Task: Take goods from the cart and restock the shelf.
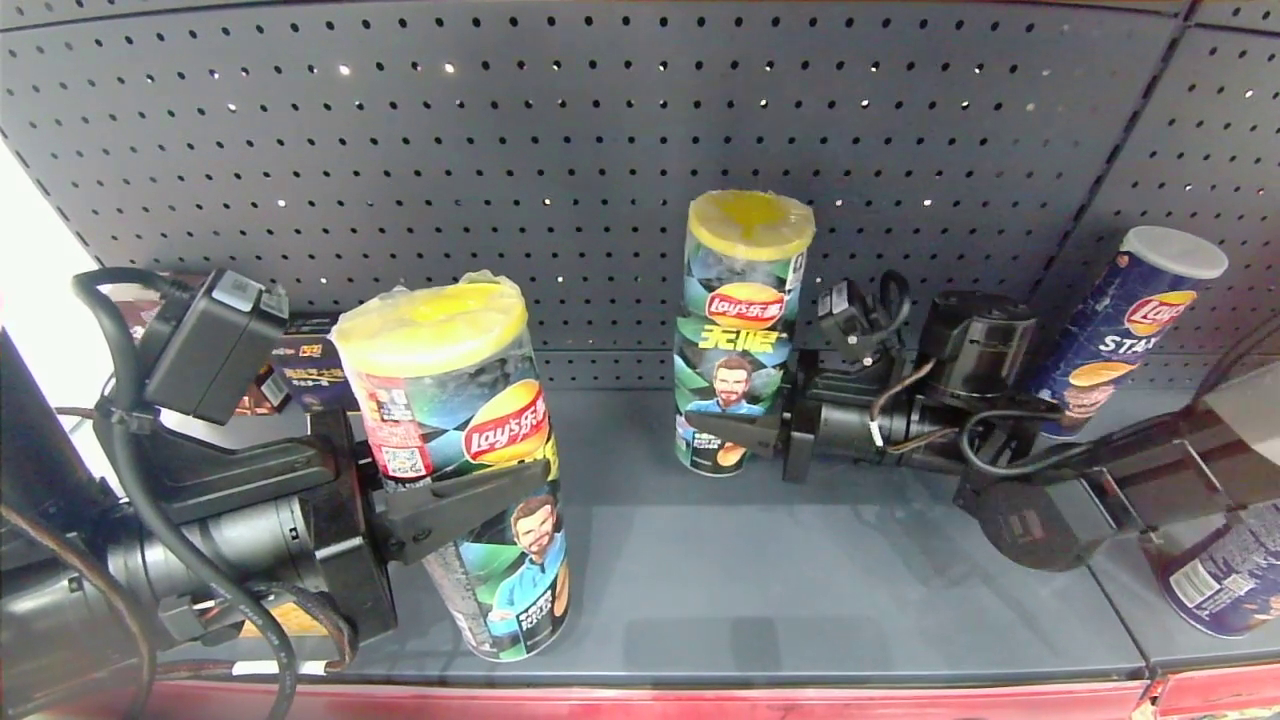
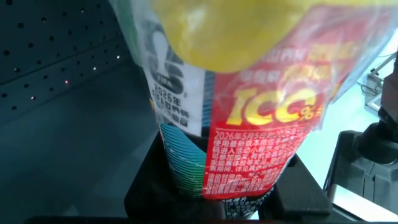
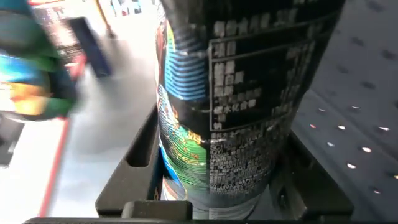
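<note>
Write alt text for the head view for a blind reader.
The left gripper clamps a yellow-lidded green chip can near the front of a dark grey metal shelf; the right gripper clamps a matching can near the pegboard back. A blue clear-lidded can sits at far right.

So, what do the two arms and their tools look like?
Both arms are matt black with round, drum-like joints. The left arm carries a boxy black camera and thick black cables. The right arm has thinner looped cables. The left tool and the right tool have flat, black, wedge-shaped fingers.
</note>
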Controlling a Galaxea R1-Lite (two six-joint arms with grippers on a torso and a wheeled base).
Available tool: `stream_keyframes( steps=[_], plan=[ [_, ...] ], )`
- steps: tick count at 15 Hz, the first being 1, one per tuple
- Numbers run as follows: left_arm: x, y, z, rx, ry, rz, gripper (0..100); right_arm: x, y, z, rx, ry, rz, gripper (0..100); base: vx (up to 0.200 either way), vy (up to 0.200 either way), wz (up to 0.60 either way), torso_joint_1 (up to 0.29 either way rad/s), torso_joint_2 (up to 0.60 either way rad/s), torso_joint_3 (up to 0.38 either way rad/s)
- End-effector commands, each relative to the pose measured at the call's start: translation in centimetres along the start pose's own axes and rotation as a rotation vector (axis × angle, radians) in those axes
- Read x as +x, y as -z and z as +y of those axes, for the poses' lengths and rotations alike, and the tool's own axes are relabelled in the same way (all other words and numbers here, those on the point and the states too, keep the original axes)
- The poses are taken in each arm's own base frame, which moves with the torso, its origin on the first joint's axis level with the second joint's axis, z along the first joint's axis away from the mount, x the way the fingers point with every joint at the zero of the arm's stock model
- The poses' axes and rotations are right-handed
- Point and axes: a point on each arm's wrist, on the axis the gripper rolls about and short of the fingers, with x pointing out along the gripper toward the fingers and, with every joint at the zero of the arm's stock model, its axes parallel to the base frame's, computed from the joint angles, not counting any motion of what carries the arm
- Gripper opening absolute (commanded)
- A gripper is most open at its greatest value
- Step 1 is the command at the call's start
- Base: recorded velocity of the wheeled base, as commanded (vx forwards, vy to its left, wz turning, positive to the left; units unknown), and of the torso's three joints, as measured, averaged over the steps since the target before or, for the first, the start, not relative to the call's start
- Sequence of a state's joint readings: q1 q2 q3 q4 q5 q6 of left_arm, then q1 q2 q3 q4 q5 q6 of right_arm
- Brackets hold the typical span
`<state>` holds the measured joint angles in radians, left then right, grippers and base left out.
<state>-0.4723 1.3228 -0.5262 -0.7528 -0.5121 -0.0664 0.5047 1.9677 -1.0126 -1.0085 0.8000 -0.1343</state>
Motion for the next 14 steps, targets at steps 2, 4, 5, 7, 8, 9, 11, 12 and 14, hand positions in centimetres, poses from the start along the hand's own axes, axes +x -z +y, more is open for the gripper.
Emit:
stream_keyframes(
  steps=[2, 4, 5, 7, 8, 9, 11, 12, 14],
  plan=[
    [0.0, -0.1, 0.0, 0.001, 0.001, -0.003, 0, -1.6, -1.5, 5.8, -0.019, -0.021, -0.03, 0, 0.0, 0.0, 0.0, 0.0, 0.0, 0.0],
    [0.0, 0.0, 0.0, 0.0, -0.001, -0.002, 0, -2.7, 1.1, 8.6, 0.015, -0.01, 0.009, 0, 0.0, 0.0, 0.0, 0.0, 0.0, 0.0],
    [0.0, 0.0, 0.0, -0.001, -0.001, -0.001, 0, -3.2, 2.4, 9.1, 0.029, -0.009, 0.026, 0, 0.0, 0.0, 0.0, 0.0, 0.0, 0.0],
    [-0.1, 0.0, 0.0, 0.0, -0.001, -0.002, 0, -3.4, 3.8, 9.4, 0.032, -0.005, 0.033, 0, 0.0, 0.0, 0.0, 0.0, 0.0, 0.0],
    [-0.1, 0.0, 0.0, -0.001, -0.003, 0.0, 0, -3.5, 4.9, 9.6, 0.034, -0.006, 0.036, 0, 0.0, 0.0, 0.0, 0.0, 0.0, 0.0],
    [-0.1, 0.0, 0.0, -0.001, -0.003, 0.0, 0, -3.6, 5.3, 9.7, 0.035, -0.007, 0.037, 0, 0.0, 0.0, 0.0, 0.0, 0.0, 0.0],
    [-0.1, 0.0, 0.0, -0.002, -0.006, 0.0, 0, -3.7, 6.1, 9.9, 0.044, -0.012, 0.05, 0, 0.0, 0.0, 0.0, 0.0, 0.0, 0.0],
    [-0.1, 0.0, 0.0, -0.002, -0.006, 0.0, 0, -3.7, 6.1, 9.9, 0.045, -0.011, 0.052, 0, 0.0, 0.0, 0.0, 0.0, 0.0, 0.0],
    [-0.1, 0.0, 0.0, -0.002, -0.006, 0.0, 0, -3.6, 6.4, 9.8, 0.05, -0.01, 0.058, 0, 0.0, 0.0, 0.0, 0.0, 0.0, 0.0]
  ],
)
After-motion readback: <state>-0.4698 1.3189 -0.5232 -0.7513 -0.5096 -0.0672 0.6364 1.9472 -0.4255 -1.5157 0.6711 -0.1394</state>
